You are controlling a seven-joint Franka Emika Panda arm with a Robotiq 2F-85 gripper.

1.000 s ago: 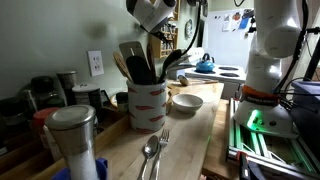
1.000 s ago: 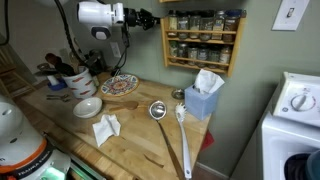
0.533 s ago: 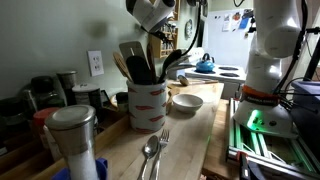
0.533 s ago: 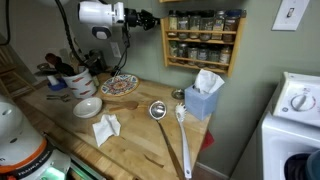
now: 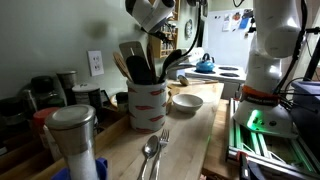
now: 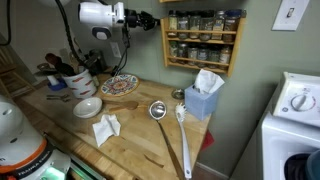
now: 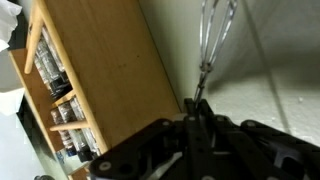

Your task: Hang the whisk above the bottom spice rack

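The wooden spice rack (image 6: 205, 38) hangs on the wall with rows of jars; its side panel fills the left of the wrist view (image 7: 90, 70). My gripper (image 6: 143, 18) is high up just left of the rack, level with its upper shelf, and also shows in an exterior view (image 5: 160, 12). It is shut on the thin handle of a metal whisk (image 7: 214, 35); the jaws (image 7: 197, 108) clamp the handle. The wire loops point away toward the pale wall beside the rack. I cannot tell whether the whisk touches the wall or rack.
On the wooden counter stand a utensil crock (image 6: 75, 78), a white bowl (image 6: 87, 107), a patterned plate (image 6: 118, 85), a crumpled napkin (image 6: 106, 127), a ladle (image 6: 158, 110) and a blue tissue box (image 6: 203, 98). A metal canister (image 5: 75, 135) and a fork with a spoon (image 5: 155, 150) lie near the camera.
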